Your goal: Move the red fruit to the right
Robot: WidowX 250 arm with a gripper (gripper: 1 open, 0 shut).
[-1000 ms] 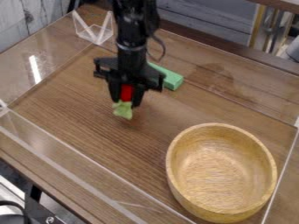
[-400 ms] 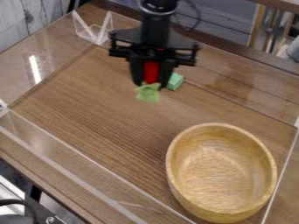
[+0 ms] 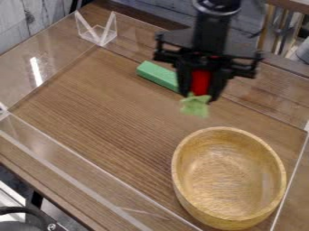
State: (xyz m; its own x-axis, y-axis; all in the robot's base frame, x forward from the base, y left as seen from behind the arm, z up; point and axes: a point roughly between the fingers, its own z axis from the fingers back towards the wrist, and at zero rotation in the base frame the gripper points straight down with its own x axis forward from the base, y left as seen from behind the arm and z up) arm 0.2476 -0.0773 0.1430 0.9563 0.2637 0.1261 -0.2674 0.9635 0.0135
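Now right of before | tool (image 3: 200, 90) pinching red fruit (image 3: 198, 84) | green block (image 3: 157, 73) uncovered

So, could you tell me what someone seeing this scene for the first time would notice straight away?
First the black gripper, hanging above the middle of the wooden table with the red fruit clamped between its jaws, green cap pointing down. Next the big wooden bowl, empty, at the front right. Behind the gripper, a flat green block lies on the table.
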